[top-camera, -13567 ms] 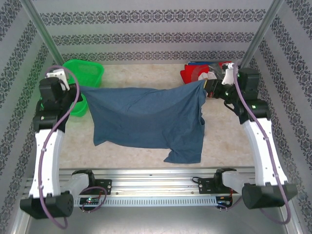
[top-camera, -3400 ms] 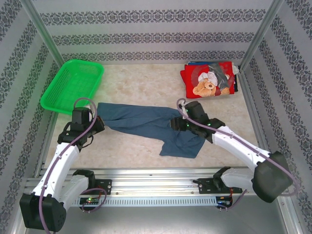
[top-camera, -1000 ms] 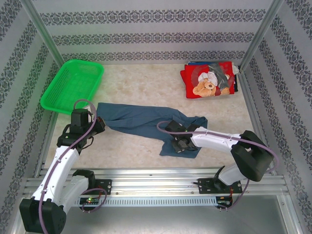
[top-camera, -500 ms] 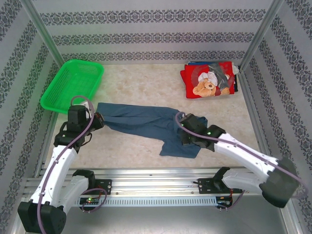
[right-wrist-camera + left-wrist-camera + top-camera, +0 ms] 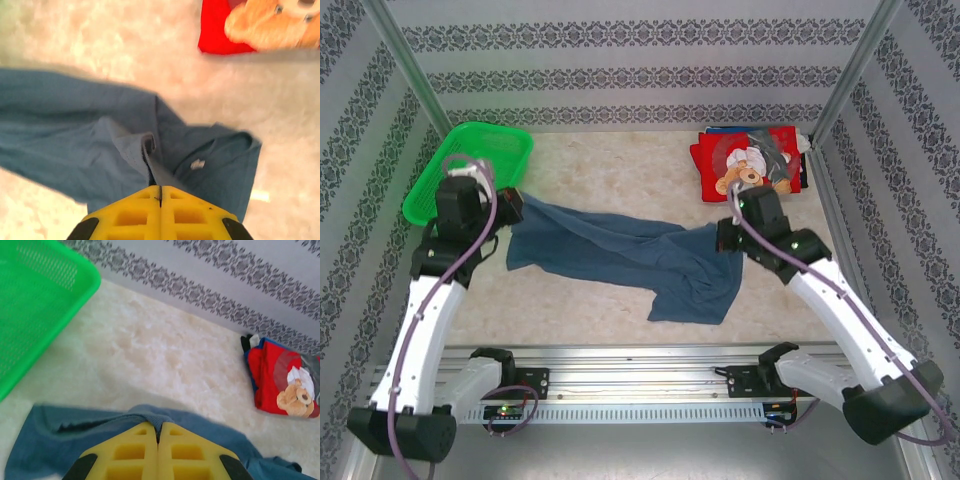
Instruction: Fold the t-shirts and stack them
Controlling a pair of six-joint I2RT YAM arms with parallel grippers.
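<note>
The slate-blue t-shirt (image 5: 620,255) hangs stretched and crumpled between both arms over the middle of the table. My left gripper (image 5: 510,210) is shut on its left edge, a fold of blue cloth (image 5: 155,416) pinched between the yellow fingers (image 5: 135,450). My right gripper (image 5: 722,238) is shut on the shirt's right part, a hem (image 5: 147,155) caught between its yellow fingers (image 5: 185,210). The shirt's lower part (image 5: 690,295) droops onto the table. The red teddy-bear t-shirt (image 5: 748,165) lies folded at the back right on other folded ones with dark blue edges (image 5: 280,380).
A green mesh basket (image 5: 470,170) stands at the back left, just behind my left arm (image 5: 430,290). Patterned walls enclose the table (image 5: 610,170) on three sides, with metal posts (image 5: 850,70) at the back corners. The metal rail (image 5: 640,360) runs along the near edge.
Both grippers have lifted and pulled apart with the blue shirt: the left one up toward the basket, the right one right and back toward the red shirt. The shirt is now stretched wider.
</note>
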